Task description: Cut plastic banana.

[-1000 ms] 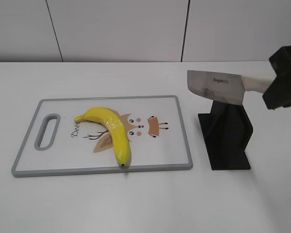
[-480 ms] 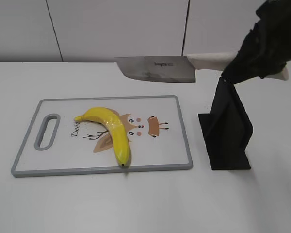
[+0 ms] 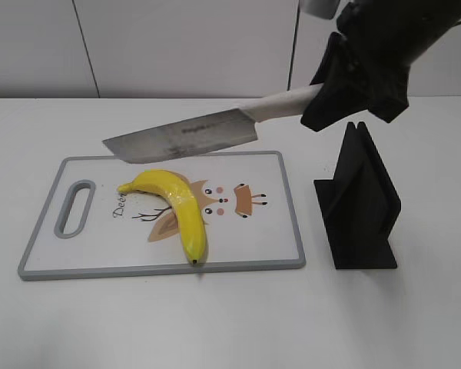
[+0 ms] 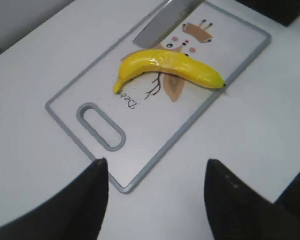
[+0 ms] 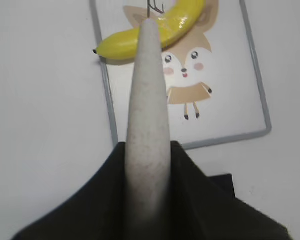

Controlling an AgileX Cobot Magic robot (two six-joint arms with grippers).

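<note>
The plastic banana (image 3: 177,204) is glossy yellow and curved. It lies on the white cutting board (image 3: 269,238) with a grey rim and a fox picture. It also shows in the left wrist view (image 4: 170,65) and the right wrist view (image 5: 160,35). My right gripper (image 3: 346,96) is shut on the pale handle (image 5: 147,110) of a knife. The steel blade (image 3: 180,138) hangs tilted over the board's far edge, just above the banana's stem end. My left gripper (image 4: 152,172) is open and empty above the table, near the board's handle corner. It is out of the exterior view.
A black knife stand (image 3: 361,204) stands on the white table right of the board. The board has a slot handle (image 3: 75,207) at its left end. A grey panelled wall runs behind the table.
My right gripper has swung the knife left and down, from near the stand to over the board above the banana. The banana and the board have not moved.
</note>
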